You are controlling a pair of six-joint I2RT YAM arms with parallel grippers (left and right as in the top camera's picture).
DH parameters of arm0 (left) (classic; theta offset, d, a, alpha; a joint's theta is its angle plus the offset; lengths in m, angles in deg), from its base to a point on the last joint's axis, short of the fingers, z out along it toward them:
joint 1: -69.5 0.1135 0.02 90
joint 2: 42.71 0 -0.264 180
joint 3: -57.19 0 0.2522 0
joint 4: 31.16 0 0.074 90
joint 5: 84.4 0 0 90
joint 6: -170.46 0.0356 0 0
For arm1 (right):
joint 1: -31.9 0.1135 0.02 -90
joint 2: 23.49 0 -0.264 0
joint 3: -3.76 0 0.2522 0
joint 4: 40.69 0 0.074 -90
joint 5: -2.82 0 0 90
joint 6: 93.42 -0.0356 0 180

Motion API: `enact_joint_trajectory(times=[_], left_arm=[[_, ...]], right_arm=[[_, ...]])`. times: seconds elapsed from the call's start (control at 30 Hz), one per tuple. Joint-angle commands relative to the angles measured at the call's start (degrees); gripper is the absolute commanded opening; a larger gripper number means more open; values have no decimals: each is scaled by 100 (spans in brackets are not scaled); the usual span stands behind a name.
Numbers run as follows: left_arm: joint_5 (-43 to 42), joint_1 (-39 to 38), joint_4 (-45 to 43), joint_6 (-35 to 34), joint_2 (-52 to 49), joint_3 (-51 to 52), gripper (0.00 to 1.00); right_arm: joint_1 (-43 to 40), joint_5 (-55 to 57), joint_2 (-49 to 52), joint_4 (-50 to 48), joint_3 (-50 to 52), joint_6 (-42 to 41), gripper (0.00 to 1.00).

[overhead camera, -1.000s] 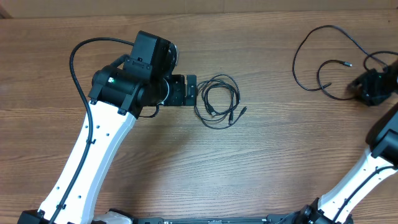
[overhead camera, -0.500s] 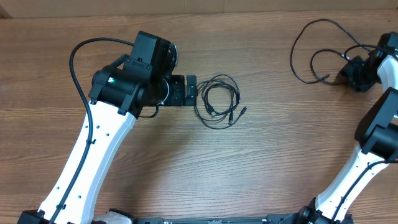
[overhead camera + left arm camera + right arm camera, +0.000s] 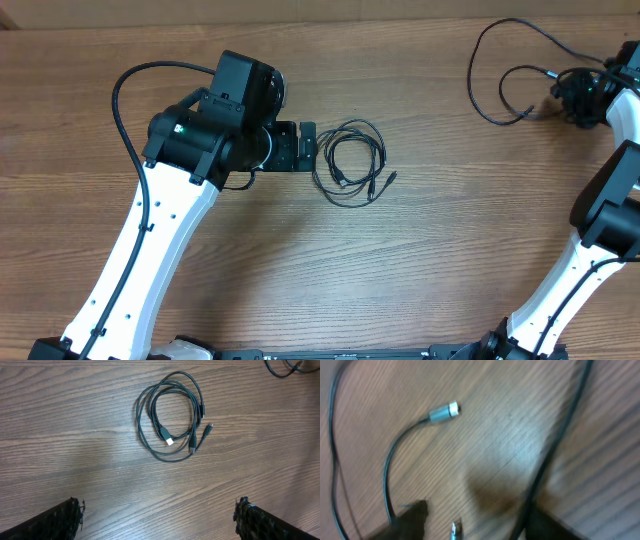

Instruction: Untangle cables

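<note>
1. Overhead, upper right: the right gripper (image 3: 580,95) has swung up-frame over the last second, and the loose cable (image 3: 472,80) has shifted with it.
2. Its claw does not pinch that cable.
3. The left gripper (image 3: 308,145), spread wide, stays beside the coiled cable (image 3: 382,155) at centre, which is not yet undone.

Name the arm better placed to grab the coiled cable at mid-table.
Left. The left gripper, open, sits right beside the coil and faces it. The right gripper is far off to the right, at the loose cable.
</note>
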Motion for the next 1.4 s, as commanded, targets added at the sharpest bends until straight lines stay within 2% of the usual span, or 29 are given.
enact_joint_trajectory(times=[0.0, 0.2, 0.37, 0.43, 0.5, 0.63, 0.9, 1.37], left_arm=[[52, -11, 33, -79, -11, -20, 100], [52, -11, 17, -81, -11, -20, 100], [50, -13, 7, -81, -11, -20, 100], [48, -13, 20, -81, -11, -20, 99], [35, -13, 55, -81, -11, -20, 99], [35, -11, 76, -79, -11, -20, 100], [44, -11, 103, -79, -11, -20, 100], [50, -11, 103, -81, -11, -20, 100]], right_arm=[[46, -87, -114, 468, -319, 256, 95], [15, -289, -111, 1696, -634, 264, 100], [192, -804, -111, 2210, -435, 267, 100], [317, -804, -111, 2050, -243, 262, 99], [496, -708, -111, 1687, 66, 201, 93], [682, 35, -111, 1388, 348, -645, 75], [730, 63, -111, 997, 439, -1134, 59], [866, 92, -109, -15, 452, -1134, 56]])
